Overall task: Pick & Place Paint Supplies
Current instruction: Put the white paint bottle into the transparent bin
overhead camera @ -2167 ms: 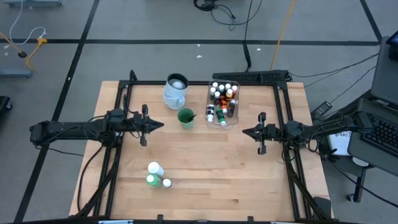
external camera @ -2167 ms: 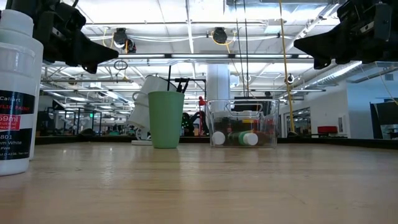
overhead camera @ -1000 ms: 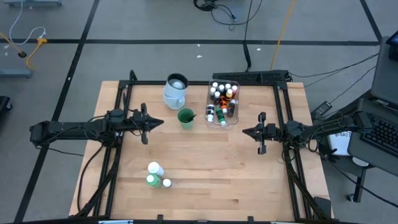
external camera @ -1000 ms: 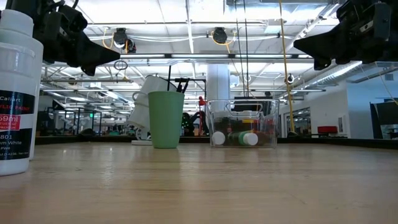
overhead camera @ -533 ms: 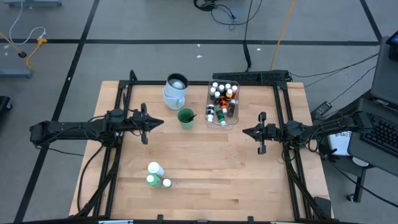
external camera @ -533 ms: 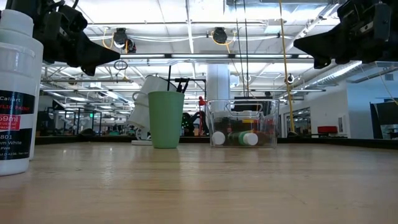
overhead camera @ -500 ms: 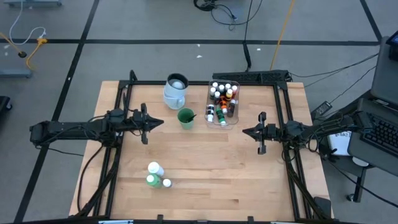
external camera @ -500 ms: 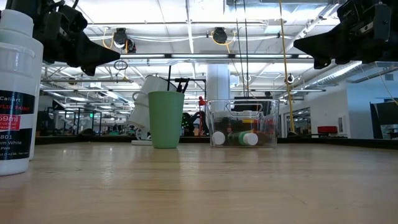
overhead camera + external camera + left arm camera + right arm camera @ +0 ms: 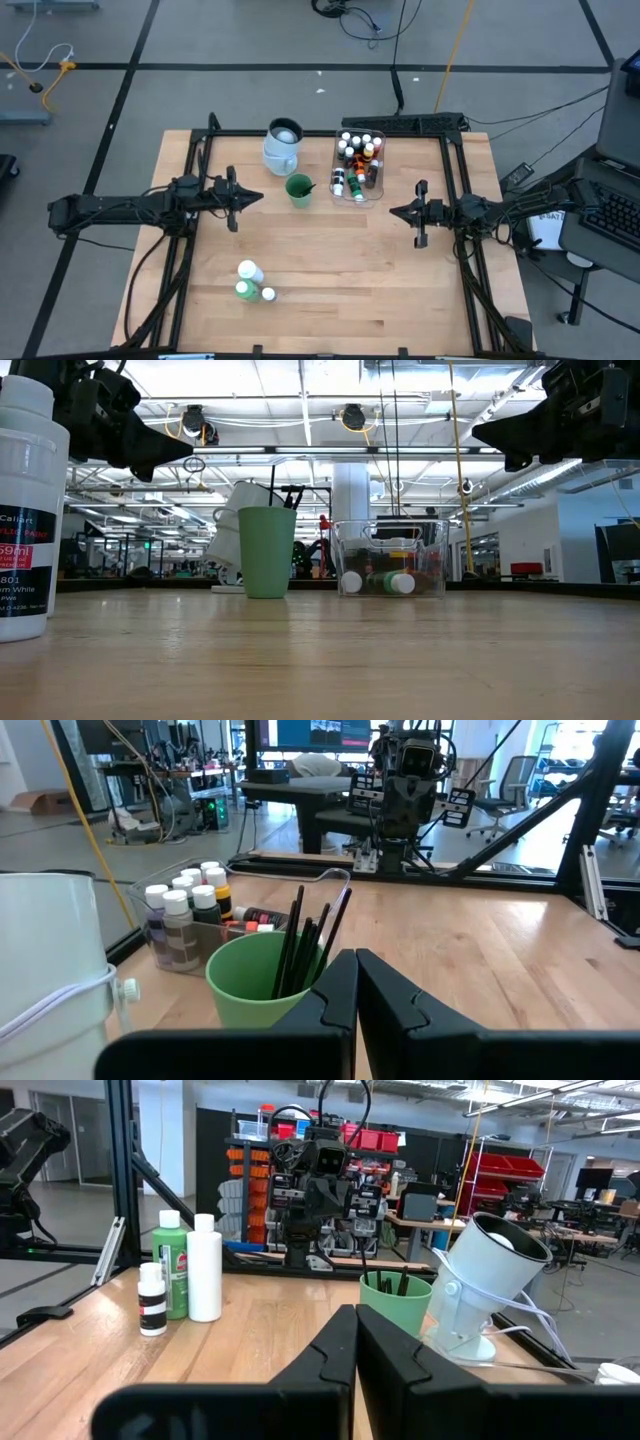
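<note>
Both arms hang above the wooden table [image 9: 330, 250], well apart. The left gripper [image 9: 258, 198] and the right gripper [image 9: 396, 212] both have their fingers pressed together and carry nothing. Small paint bottles [image 9: 352, 150] stand packed in the clear tub [image 9: 377, 190] at the far side. Dark brushes [image 9: 310, 935] stand in a green cup [image 9: 298, 189] just beside the pale jug [image 9: 282, 146]. Near the front edge, a white bottle [image 9: 249, 271], a green bottle [image 9: 243, 291] and 1 small bottle [image 9: 268, 294] sit close together.
</note>
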